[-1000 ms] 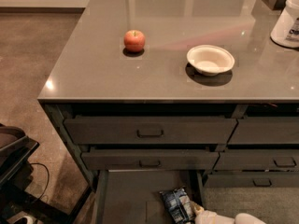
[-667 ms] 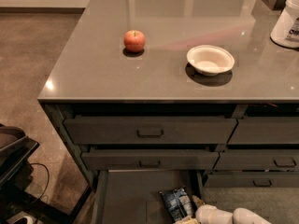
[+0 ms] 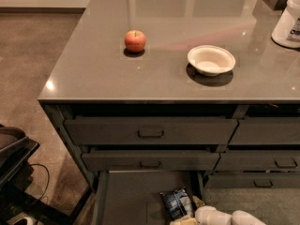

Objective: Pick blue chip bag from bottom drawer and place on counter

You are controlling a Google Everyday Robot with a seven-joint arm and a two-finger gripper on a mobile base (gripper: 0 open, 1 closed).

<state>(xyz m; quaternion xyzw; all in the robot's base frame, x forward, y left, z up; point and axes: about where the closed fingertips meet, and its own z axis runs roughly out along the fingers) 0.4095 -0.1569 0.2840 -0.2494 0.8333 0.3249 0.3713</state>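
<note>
The blue chip bag (image 3: 176,202) lies on the floor of the open bottom drawer (image 3: 129,196), near its right wall at the bottom of the camera view. My gripper (image 3: 190,218) comes in from the lower right on a white arm and sits right at the bag's near right edge, touching or almost touching it. Most of the gripper is cut off by the frame's bottom edge. The grey counter (image 3: 93,69) stretches above the drawer cabinet.
A red apple (image 3: 135,41) and a white bowl (image 3: 211,59) stand on the counter. A white container (image 3: 288,20) stands at the far right. Two closed drawer fronts (image 3: 150,131) sit above the open drawer. A dark object (image 3: 11,149) stands on the floor at the left.
My arm has moved left and a little down, closer to the chip bag. The bag, apple and bowl have not moved.
</note>
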